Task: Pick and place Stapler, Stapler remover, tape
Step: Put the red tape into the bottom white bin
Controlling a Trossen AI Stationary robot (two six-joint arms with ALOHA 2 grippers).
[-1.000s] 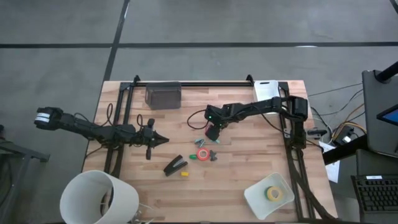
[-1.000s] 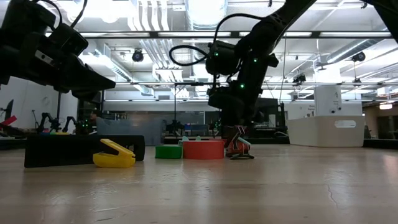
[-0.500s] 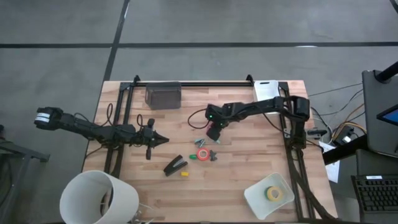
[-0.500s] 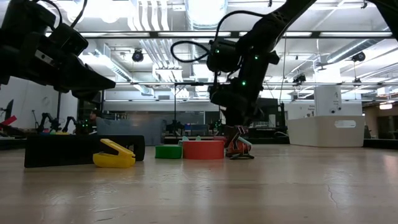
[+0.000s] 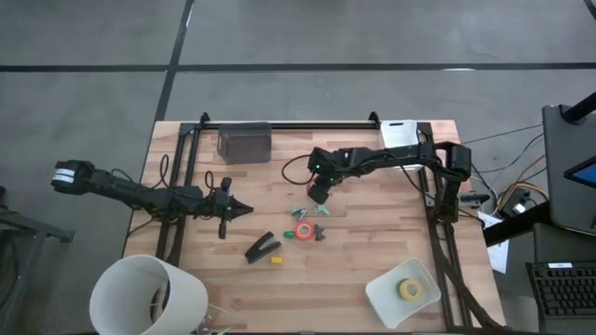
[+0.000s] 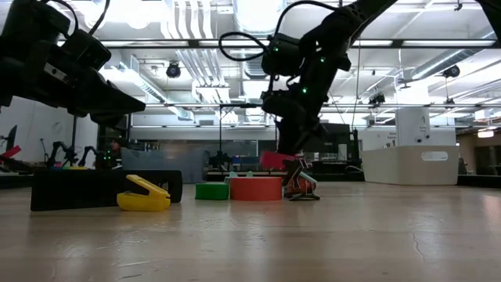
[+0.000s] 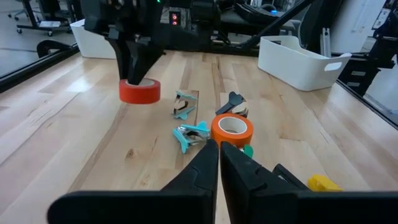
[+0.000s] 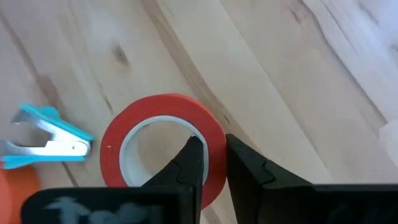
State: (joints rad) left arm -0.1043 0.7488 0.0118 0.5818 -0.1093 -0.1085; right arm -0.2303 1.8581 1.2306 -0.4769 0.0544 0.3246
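Spanning the pale wooden table (image 5: 372, 251), plank seams run left to right under bright ceiling lights (image 6: 258, 16).

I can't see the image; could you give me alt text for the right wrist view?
The right gripper pinches the wall of a red tape roll, one finger inside its pale core, over the wooden table. A teal staple remover lies nearby.

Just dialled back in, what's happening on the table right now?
The right gripper has pinched the wall of a red tape roll and holds it just above the wooden table. Below it lie an orange tape roll, small teal staple removers and the black stapler. A white bin at the table's corner holds a yellow roll. The left gripper waits shut beside the pile.
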